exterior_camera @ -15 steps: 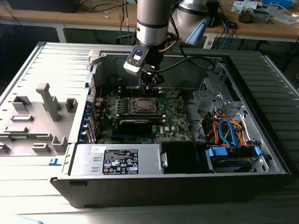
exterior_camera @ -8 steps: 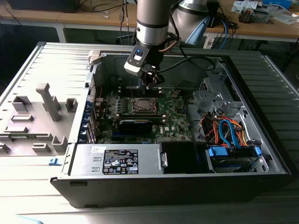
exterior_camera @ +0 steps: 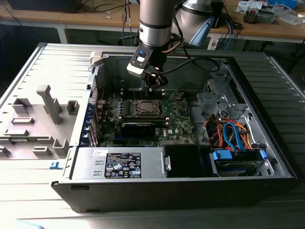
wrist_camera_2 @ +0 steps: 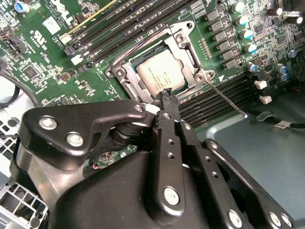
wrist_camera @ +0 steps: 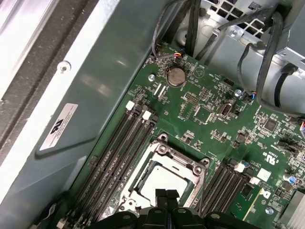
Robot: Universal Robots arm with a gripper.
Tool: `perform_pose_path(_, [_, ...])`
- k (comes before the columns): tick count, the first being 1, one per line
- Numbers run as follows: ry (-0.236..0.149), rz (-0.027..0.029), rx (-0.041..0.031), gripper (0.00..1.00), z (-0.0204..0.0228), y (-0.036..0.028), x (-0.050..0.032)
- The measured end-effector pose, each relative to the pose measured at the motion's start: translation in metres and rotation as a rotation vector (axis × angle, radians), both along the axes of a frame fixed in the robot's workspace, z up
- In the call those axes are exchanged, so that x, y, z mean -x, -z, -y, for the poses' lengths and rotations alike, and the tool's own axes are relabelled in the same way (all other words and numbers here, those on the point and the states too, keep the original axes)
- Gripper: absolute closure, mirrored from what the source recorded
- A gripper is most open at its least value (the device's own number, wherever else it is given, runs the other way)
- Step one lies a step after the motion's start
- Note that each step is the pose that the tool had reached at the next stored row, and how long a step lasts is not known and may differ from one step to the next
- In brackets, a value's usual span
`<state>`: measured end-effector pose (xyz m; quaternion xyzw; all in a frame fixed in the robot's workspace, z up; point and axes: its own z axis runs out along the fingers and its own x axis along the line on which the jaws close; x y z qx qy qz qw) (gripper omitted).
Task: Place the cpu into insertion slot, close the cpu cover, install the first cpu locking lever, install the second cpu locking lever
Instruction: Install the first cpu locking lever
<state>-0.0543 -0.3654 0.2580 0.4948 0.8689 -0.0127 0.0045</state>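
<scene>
Closed together and empty, the jaws hover above the edge of the lowered cpu cover [wrist_camera_2: 190,50] framing the cpu [wrist_camera_2: 159,76]. Green motherboard [wrist_camera: 214,119] surrounds them, inside an open computer case [exterior_camera: 190,191] on a grey ribbed tabletop [exterior_camera: 286,95].

The grey ribbed table [exterior_camera: 157,217] carries the open computer case [exterior_camera: 190,191] and, just beside it at the exterior view's left, a grey fixture [exterior_camera: 50,105].

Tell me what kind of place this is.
Most likely a robotics lab or workshop, not a factory line. An opened desktop computer case lies on a ribbed metal table under the robot arm, and wooden workbenches behind carry loose cables and clutter.
</scene>
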Motion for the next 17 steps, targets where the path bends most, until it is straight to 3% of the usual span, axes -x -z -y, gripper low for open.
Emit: perform_pose_path(17, [-0.027,0.0,0.0,0.89,0.0,0.0,0.0])
